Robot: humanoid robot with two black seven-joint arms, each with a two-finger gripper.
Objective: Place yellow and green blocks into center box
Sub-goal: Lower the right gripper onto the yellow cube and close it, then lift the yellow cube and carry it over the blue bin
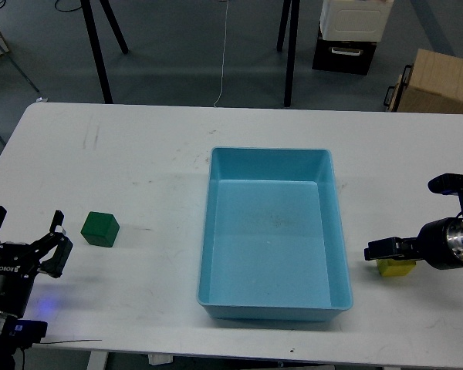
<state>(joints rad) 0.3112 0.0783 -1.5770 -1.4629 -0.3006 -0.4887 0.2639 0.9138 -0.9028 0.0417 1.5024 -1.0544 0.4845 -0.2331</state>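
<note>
The green block (100,229) sits on the white table, left of the light blue box (270,153), which is empty. My left gripper (27,231) is open and empty, just left of the green block, near the table's front left corner. My right gripper (387,250) comes in from the right, just right of the box's right wall. It is open, with one finger over the yellow block (396,267), which shows only as a low yellow strip under the dark finger (386,248).
The white table (139,154) runs to its front edge just below the box. Beyond the far edge are black stand legs (100,54), a black and white case (346,38) and a cardboard box (440,81) on the floor.
</note>
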